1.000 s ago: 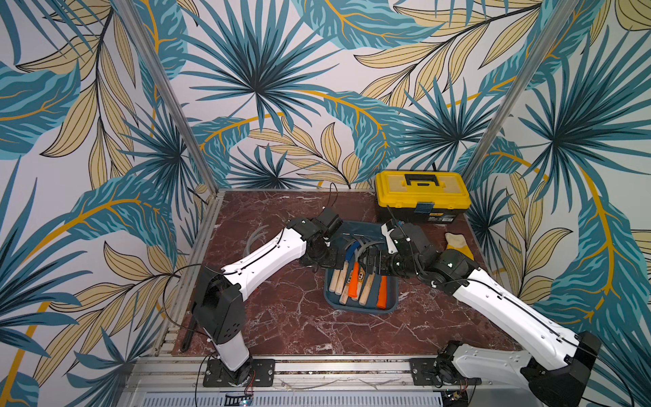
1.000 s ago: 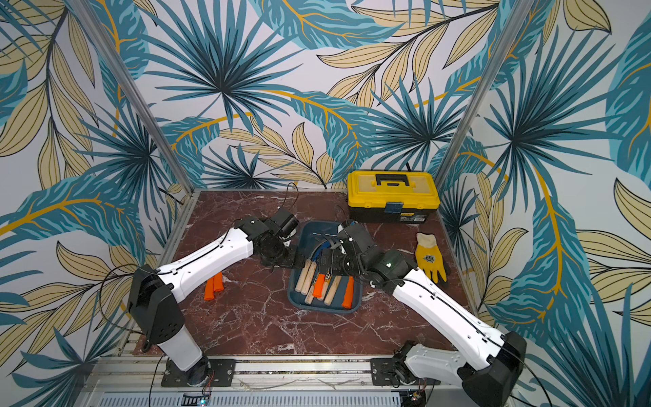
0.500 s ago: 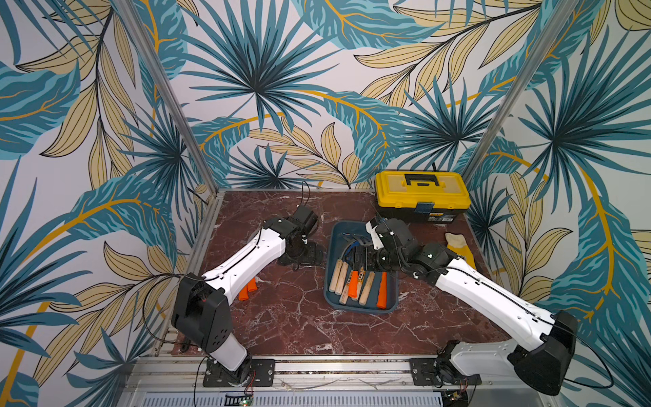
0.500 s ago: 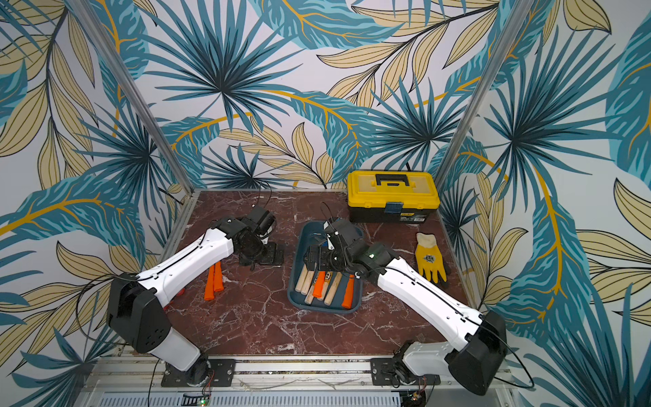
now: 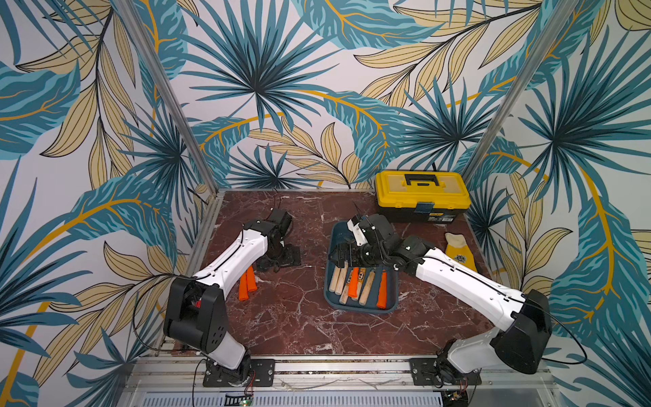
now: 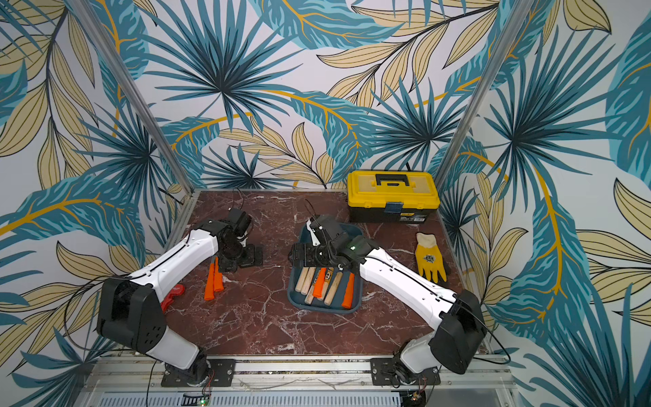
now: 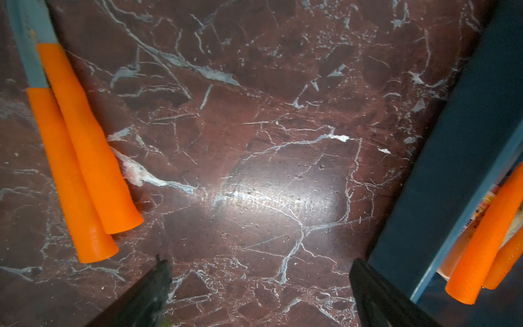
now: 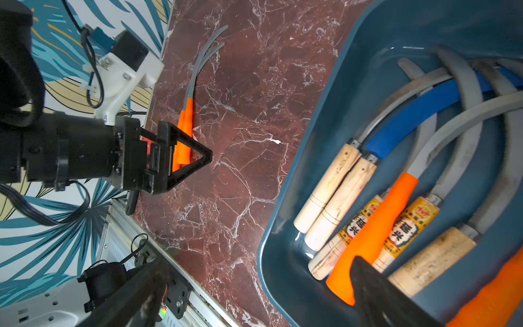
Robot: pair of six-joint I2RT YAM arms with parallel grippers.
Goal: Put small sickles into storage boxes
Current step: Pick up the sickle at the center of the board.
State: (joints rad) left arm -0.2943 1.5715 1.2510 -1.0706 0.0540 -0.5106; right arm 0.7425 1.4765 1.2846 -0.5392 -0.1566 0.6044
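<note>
Left wrist view: left gripper (image 7: 259, 262) hangs spread wide and empty over bare table (image 7: 254, 141), with two orange sickles (image 7: 85, 147) on one side and the tray (image 7: 441, 175) on the other. Right gripper (image 8: 257, 262), jaws apart and empty, hovers over the tray's rim; other sickles (image 8: 368, 240) lie inside.

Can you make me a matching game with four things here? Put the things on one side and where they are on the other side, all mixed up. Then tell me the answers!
Things
1. yellow toolbox
2. yellow glove
3. two orange-handled sickles
4. blue tray

Places
A. lying flat on the table, a little in front of the toolbox
B. has wooden-handled sickles inside
C. at the back of the table by the wall, lid shut
D. side by side on the table, outside the tray

Pairs: 1-C, 2-A, 3-D, 4-B
</note>
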